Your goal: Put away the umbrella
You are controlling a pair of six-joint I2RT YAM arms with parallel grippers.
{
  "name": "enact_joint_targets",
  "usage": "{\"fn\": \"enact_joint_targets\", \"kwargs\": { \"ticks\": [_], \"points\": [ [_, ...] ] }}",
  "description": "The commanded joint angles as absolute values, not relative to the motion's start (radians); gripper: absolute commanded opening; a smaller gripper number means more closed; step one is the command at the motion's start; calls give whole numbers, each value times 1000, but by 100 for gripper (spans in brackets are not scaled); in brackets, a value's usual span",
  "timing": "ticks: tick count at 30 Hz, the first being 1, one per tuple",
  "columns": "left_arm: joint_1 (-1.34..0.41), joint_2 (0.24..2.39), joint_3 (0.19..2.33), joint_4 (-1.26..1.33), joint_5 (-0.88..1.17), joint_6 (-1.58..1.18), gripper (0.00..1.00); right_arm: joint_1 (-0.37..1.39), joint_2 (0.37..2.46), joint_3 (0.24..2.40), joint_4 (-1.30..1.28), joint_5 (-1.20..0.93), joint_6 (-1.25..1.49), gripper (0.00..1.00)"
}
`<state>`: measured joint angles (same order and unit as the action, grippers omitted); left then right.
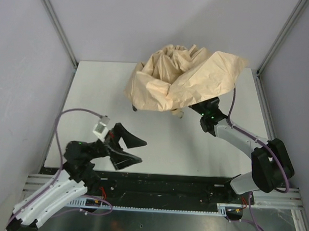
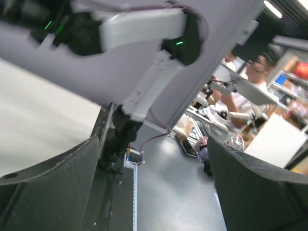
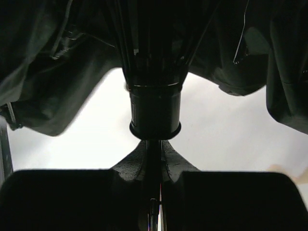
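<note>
Umbrella location: You would have found the umbrella (image 1: 182, 80) at the far side of the worktop (image 1: 168, 147), right of centre.
Canopy condition: The beige canopy (image 1: 161, 90) was slack and crumpled, neither spread taut nor wrapped tight. No strap closure was visible.
Right gripper: The right gripper (image 3: 154, 163) reached in under the canopy from the near right. In the right wrist view its jaws were closed narrowly on the thin dark shaft (image 3: 153, 149), just below the dark collar (image 3: 155, 113).
Left gripper: The left gripper (image 1: 134, 150) was at the near left, well apart from the umbrella. Its jaws stood wide and nothing was between them. The left wrist view showed the other arm and the lab beyond the table edge.
Work done: Judged from the slack fabric, the canopy was at least partly collapsed, and the shaft was secured in one gripper.
Work left: You should have counted the shaft collapse, the gathering of the fabric and the final stowing as not yet done. No sleeve, bin or other storage place was visible in any view.
Handle: Not identifiable; the canopy hid most of the lower end.
</note>
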<state>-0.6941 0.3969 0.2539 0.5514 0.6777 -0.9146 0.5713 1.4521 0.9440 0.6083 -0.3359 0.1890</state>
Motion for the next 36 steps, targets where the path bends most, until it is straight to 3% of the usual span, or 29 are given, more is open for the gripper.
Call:
{"fn": "enact_joint_targets", "kwargs": {
  "ticks": [1,4,7,14,26,36],
  "points": [
    [-699,377,605,337,770,-735,98,557,1373,914,572,-610,-12,0],
    [-699,497,909,-10,546,-573,99,548,1356,867,626,-724,4,0],
    [-698,627,1114,-183,337,-538,99,547,1334,815,683,-779,46,0],
    [-696,753,1151,-197,44,-531,99,536,1290,780,738,-838,146,0],
    [-707,1026,1143,107,174,-598,99,598,1260,813,647,-805,99,0],
    [-740,1170,1196,161,184,-604,99,652,1195,844,457,-803,-38,0]
  ]
}}
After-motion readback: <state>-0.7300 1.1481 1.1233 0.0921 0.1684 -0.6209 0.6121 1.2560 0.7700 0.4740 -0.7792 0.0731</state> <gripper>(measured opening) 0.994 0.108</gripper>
